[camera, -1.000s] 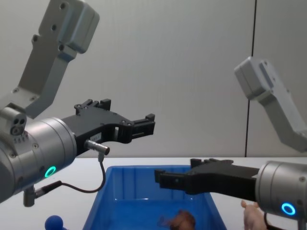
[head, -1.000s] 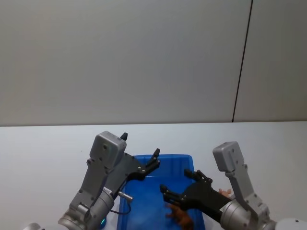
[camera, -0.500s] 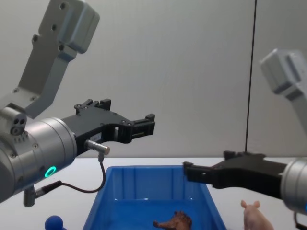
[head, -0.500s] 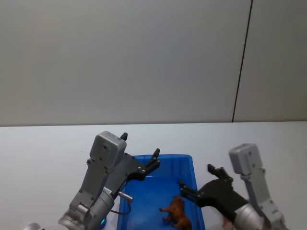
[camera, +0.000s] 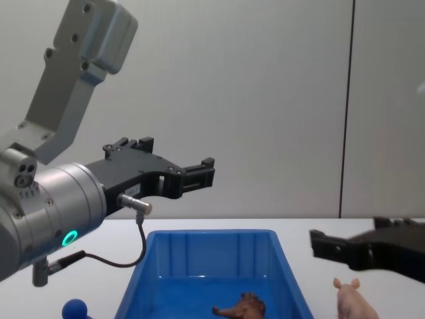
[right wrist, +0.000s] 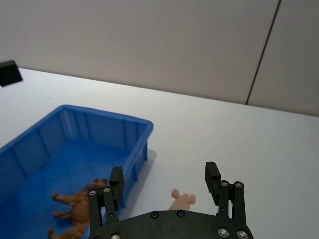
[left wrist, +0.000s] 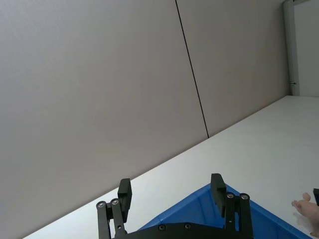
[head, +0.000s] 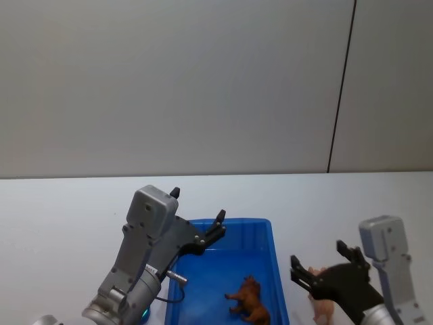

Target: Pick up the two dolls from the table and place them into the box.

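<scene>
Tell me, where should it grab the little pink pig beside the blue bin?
Probably grip the pale pink plastic pig across its rounded flanks, from above: it stands upright on the white tabletop, and the right gripper, jaws open, hovers over it.

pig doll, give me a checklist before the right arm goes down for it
1. Right tool open: ok, jaws wide apart.
2. Right tool lined up with the pig: ok, the pig sits between the fingers in the right wrist view.
3. Pig free to grasp: ok, it is on the table, right of the box and apart from it.
4. Lion in the box: ok.
5. Left tool away from the pig: ok, open above the box's left side.
6. Gap from right tool down to the pig: cannot tell.
</scene>
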Available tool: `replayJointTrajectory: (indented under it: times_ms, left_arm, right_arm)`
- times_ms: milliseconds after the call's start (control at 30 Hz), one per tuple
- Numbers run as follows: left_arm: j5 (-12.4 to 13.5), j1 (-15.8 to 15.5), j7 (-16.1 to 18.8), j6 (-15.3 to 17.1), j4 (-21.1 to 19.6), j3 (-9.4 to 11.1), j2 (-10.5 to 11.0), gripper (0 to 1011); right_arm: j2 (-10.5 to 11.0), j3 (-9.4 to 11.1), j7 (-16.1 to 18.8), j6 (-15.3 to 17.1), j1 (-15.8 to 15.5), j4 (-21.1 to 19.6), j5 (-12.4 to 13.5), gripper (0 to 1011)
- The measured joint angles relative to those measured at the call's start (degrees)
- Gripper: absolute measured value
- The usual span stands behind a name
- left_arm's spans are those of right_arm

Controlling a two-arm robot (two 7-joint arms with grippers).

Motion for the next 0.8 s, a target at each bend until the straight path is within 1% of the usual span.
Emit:
replayJointTrajectory:
  times_ms: [167, 333, 600, 800]
  left_arm:
    - [0.00, 0.00, 0.00, 0.00, 0.00, 0.00, 0.00, 1001]
    - [0.00, 0.00, 0.00, 0.00, 0.00, 0.00, 0.00, 1001]
    - [0.00, 0.00, 0.00, 0.00, 0.00, 0.00, 0.00, 1001]
    - [0.00, 0.00, 0.00, 0.00, 0.00, 0.00, 0.00, 1001]
  right_arm:
    - [0.51, 0.39, -2.25, 0.85, -1.67, -0.53, 1.16, 1001]
    - [0.68, 0.63, -3.16, 1.28, -2.62, 0.02, 2.20, 1001]
    - [0.56, 0.70, -3.21, 1.33, -3.06, 1.90, 3.04, 1001]
    - [0.10, 0.64, -2.56, 0.82, -3.01, 4.14, 3.30, 1001]
